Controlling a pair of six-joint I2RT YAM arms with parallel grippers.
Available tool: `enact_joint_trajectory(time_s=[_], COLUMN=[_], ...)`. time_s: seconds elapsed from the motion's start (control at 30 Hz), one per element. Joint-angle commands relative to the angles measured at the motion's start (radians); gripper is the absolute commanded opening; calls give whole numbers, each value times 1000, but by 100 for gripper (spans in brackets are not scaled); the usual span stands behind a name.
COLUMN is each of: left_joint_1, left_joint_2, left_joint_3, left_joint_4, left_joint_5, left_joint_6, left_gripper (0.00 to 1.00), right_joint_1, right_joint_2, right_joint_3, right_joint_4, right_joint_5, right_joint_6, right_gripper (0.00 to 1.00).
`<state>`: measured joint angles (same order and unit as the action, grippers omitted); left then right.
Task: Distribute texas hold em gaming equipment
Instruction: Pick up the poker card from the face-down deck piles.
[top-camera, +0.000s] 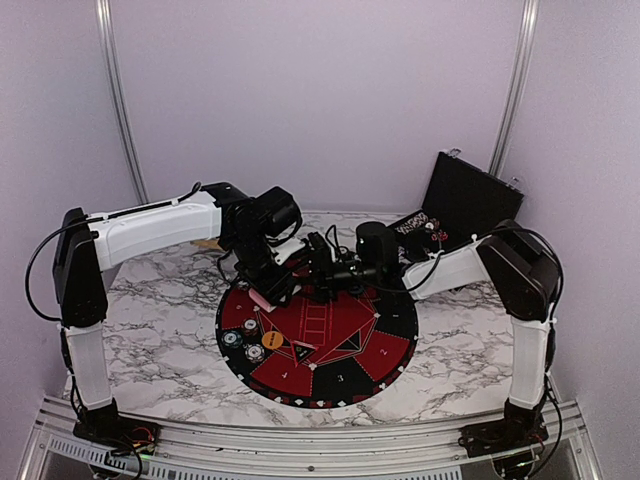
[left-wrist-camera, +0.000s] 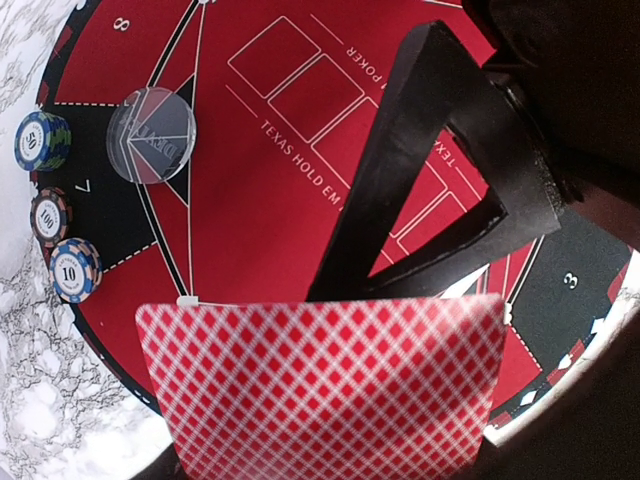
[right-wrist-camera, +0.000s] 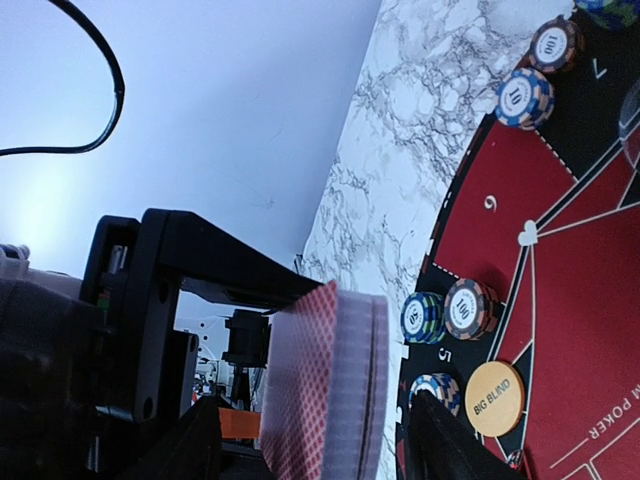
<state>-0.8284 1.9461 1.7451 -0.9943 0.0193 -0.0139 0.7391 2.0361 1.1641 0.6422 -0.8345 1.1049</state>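
On mat (left-wrist-camera: 260, 200), six chip stacks (right-wrist-camera: 470, 308), two discs (right-wrist-camera: 495, 398)

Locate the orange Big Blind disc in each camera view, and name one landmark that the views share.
Top external: orange disc on the left part of the mat.
Left wrist: not in view.
Right wrist: disc at lower right, beside chip stacks.
Shared landmark: the round red-and-black mat.

place: robot lab cell | evidence: plain walls (top-camera: 300, 100), aluminium frame posts (top-camera: 118, 100), marble-print tabletop (top-camera: 160, 340), metal base rail (top-camera: 300, 447)
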Motion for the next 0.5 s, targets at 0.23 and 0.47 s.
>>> enact_joint_trajectory(time_s=[0.23, 0.47], left_joint_1=[13, 19], left_joint_2=[-82, -94], left_joint_3=[-16, -24], left_joint_4=[26, 31], left_joint_5=[15, 18], left_joint_6=[9, 9], left_gripper=[36, 36], right_joint_1=[13, 8], right_joint_2=[15, -6], right_joint_3=[44, 41], right_joint_4=[-55, -113], right_joint_5=[36, 63], right_joint_6=[-47, -89], right_gripper=[54, 50])
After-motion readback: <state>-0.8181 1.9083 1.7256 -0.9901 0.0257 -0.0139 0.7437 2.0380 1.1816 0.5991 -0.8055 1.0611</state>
